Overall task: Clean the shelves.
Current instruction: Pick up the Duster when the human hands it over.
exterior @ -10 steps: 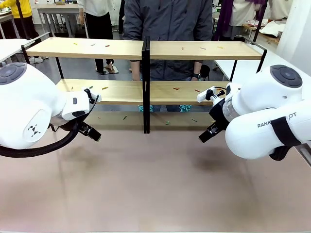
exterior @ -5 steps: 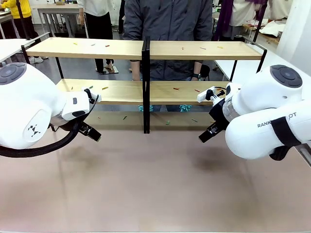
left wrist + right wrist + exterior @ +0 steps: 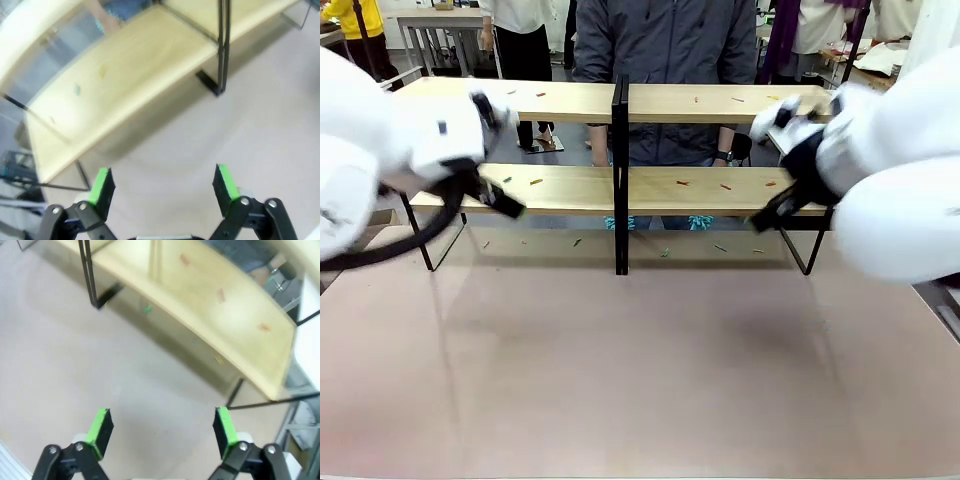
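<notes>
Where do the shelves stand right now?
Front view: the shelves span the far part of the brownish table, just in front of the person in grey.

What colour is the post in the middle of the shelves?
Black. The central post of the shelves shows best in the front view.

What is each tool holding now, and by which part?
Nothing is held. The left tool and the right tool are both open and empty, apart from the shelves.
</notes>
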Controlling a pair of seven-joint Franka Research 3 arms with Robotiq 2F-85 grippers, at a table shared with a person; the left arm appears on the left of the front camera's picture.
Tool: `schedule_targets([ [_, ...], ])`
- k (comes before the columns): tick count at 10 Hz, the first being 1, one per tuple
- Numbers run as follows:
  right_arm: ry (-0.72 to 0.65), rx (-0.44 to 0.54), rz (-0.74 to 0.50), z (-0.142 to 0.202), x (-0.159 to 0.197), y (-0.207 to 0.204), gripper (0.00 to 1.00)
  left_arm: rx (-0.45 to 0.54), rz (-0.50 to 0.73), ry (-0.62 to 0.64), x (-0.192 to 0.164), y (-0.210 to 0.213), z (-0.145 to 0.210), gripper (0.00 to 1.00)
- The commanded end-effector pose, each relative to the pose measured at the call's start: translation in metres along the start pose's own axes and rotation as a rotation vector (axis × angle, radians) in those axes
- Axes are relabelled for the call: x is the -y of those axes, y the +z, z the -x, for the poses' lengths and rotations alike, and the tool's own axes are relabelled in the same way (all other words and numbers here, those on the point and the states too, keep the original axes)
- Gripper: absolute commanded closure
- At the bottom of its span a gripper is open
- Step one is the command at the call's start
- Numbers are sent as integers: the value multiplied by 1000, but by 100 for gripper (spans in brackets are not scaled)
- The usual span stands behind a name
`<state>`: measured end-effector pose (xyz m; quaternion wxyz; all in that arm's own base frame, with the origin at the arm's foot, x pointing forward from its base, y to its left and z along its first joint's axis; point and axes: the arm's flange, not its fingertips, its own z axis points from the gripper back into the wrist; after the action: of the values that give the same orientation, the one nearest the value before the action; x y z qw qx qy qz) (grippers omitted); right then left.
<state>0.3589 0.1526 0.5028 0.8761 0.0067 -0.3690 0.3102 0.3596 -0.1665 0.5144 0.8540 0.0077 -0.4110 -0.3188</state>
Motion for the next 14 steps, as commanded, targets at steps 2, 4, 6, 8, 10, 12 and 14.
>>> schedule_targets([
  [2, 17, 138, 24, 119, -10, 123, 0, 182, -23, -25, 53, 132, 136, 0],
  [4, -39, 168, 28, 127, 0, 127, 0, 258, -5, 58, 50, 137, 141, 0],
  [6, -58, 176, 32, 125, 6, 124, 0, 292, 2, 97, 48, 139, 143, 0],
  [8, -58, 172, 42, 122, 6, 119, 0, 310, 2, 148, 50, 137, 133, 0],
  [10, -55, 164, 42, 119, 6, 114, 0, 328, -9, 215, 46, 138, 133, 0],
  [12, -53, 158, 41, 116, 7, 110, 0, 314, -12, 208, 46, 136, 132, 0],
  [14, -39, 171, 48, 115, 6, 108, 0, 301, -19, 197, 46, 133, 131, 0],
])
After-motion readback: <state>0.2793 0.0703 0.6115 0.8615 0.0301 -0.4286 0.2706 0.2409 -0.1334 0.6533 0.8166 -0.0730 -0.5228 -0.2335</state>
